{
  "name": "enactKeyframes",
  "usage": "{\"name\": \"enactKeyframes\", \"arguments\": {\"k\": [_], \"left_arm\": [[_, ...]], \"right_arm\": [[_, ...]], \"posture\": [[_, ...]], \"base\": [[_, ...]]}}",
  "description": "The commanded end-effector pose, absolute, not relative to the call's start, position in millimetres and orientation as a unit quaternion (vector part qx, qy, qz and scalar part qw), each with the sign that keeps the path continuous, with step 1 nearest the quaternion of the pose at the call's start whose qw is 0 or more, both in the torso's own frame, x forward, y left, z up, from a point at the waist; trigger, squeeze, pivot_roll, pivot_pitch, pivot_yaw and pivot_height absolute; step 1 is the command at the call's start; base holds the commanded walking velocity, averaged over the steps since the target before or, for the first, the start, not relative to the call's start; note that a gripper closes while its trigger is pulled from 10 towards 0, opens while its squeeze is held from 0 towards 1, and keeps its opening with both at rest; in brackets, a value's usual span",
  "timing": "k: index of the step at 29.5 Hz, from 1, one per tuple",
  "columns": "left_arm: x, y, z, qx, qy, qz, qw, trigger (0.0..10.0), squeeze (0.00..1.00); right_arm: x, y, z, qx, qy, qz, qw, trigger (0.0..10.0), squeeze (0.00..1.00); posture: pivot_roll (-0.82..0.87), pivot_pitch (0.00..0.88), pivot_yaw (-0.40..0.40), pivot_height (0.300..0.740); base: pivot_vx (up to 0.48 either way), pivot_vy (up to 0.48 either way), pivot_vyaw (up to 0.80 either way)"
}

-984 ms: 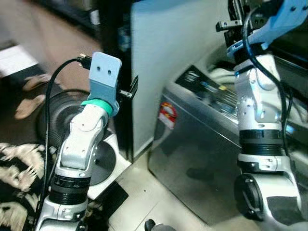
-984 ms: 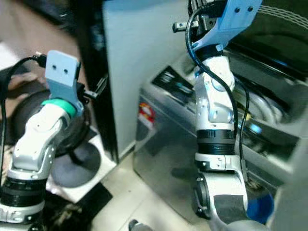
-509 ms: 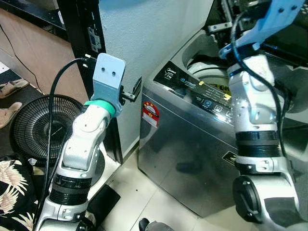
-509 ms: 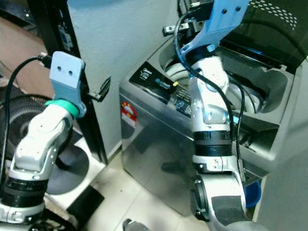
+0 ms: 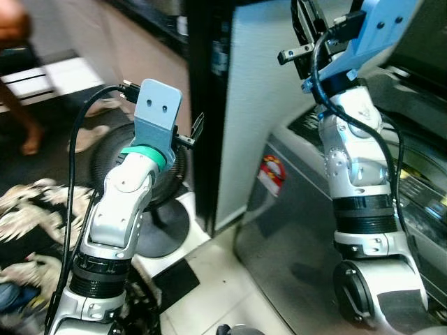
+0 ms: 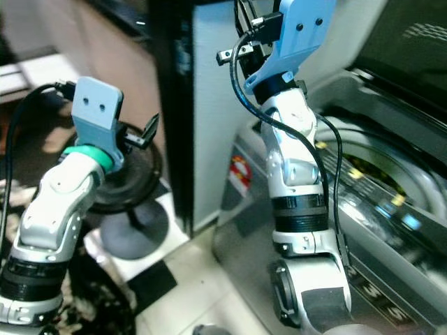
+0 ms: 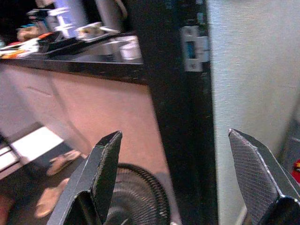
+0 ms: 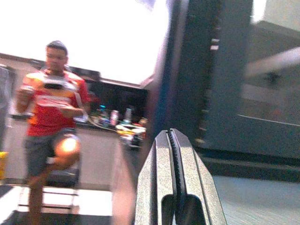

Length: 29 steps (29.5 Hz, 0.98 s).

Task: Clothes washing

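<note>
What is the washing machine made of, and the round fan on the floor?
The washing machine looks like smooth grey metal or metal-look plastic: its front shows soft reflections. The fan seems to have a thin black wire grille, probably metal, on a dark base.

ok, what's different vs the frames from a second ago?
Mostly the head camera swung: the washing machine slid right in view and the floor fan and floral cloth did too; that is no move of the things. The left tool stays open and raised, the right tool stays shut, held high by the machine. Nothing taken hold of or let go.
</note>
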State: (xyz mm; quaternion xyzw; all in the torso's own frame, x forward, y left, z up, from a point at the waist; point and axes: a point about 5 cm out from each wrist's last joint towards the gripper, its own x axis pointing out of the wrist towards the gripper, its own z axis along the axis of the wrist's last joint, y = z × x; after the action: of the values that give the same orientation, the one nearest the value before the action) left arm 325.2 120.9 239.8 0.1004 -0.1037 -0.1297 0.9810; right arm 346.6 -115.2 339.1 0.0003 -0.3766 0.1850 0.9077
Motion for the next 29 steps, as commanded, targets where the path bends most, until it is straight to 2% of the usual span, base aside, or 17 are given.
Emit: {"name": "enactKeyframes", "arguments": {"k": [1,25,29], "left_arm": [[324.7,119.1,237.2,0.106,-0.101,-0.131,0.98,10.0,0.0],[325.8,118.2,235.3,0.107,-0.1,-0.133,0.98,10.0,0.0],[321.2,125.9,205.6,0.118,-0.07,-0.136,0.981,10.0,0.0]], "right_arm": [[344.9,-116.7,337.9,0.003,-0.377,0.186,0.907,10.0,0.0],[348.2,-115.0,329.8,-0.014,-0.358,0.188,0.915,10.0,0.0],[351.3,-110.4,307.3,-0.009,-0.33,0.201,0.922,10.0,0.0]], "posture": [[0.1,0.008,-0.011,0.74],[0.1,0.001,-0.013,0.74],[0.1,0.0,-0.012,0.74]], "base": [[0.0,0.0,0.77],[0.0,0.0,0.72],[0.0,0.0,0.79]]}}
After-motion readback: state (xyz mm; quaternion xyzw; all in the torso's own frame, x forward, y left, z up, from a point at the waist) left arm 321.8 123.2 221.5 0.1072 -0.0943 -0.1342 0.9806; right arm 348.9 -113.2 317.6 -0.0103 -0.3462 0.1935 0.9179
